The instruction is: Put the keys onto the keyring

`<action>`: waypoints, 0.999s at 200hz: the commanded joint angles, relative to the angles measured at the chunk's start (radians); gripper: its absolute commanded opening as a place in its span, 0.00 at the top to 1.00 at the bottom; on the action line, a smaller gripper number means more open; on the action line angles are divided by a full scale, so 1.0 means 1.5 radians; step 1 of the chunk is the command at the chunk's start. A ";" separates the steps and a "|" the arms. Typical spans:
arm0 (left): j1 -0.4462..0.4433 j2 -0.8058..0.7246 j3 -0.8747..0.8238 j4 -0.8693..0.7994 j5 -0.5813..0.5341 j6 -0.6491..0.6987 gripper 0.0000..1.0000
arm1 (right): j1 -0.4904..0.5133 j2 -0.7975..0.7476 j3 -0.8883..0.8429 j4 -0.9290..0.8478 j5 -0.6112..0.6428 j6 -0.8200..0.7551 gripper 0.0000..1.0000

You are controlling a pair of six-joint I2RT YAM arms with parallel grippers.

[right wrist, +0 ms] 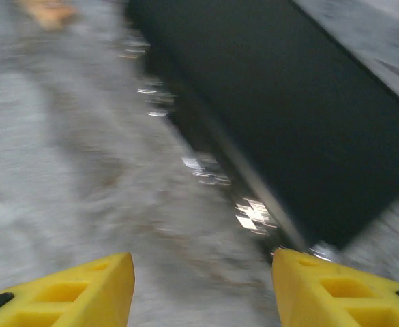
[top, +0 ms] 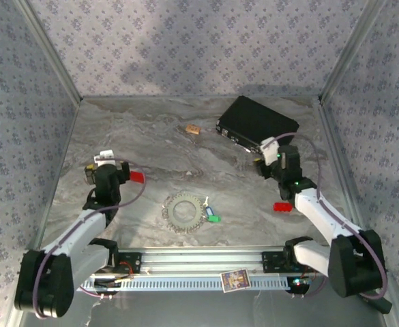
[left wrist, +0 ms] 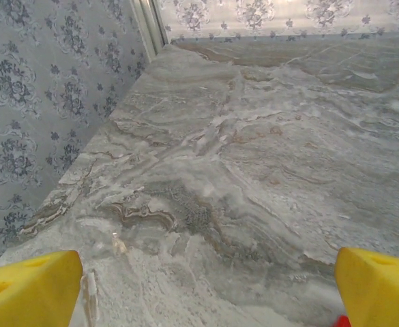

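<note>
This looks like a robot test booth: 3 wallpapered walls (top: 199,41) enclose a marble-look table (top: 151,136), with 2 arms (top: 83,228) on a rail (top: 199,262).

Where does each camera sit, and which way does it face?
Top: above and behind, looking down at the table, ring and keys; both arms show.
Left wrist: faces bare table toward the left wall; left fingers apart.
Right wrist: faces the black case, blurred; right fingers apart.
Shared: the case, in top and right wrist.

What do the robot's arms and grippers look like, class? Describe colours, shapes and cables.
The left arm and right arm have white links, black joints and a looping greyish-purple cable each. The left gripper and right gripper have yellow wedge-shaped fingers.
</note>
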 commanded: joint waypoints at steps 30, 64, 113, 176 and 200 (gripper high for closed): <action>0.035 0.193 -0.014 0.279 0.080 0.028 0.04 | -0.027 0.114 -0.122 0.340 0.007 0.023 0.31; 0.077 0.312 -0.007 0.391 0.145 0.038 0.03 | -0.071 0.164 -0.132 0.409 -0.056 0.020 0.31; 0.104 0.354 0.056 0.312 0.160 0.011 0.00 | -0.139 0.277 -0.135 0.545 -0.092 0.099 0.30; 0.112 0.362 0.059 0.319 0.189 0.016 0.00 | -0.145 0.263 -0.084 0.428 -0.008 0.134 0.01; 0.116 0.363 0.064 0.309 0.208 0.018 0.00 | -0.143 0.265 -0.085 0.433 -0.004 0.133 0.01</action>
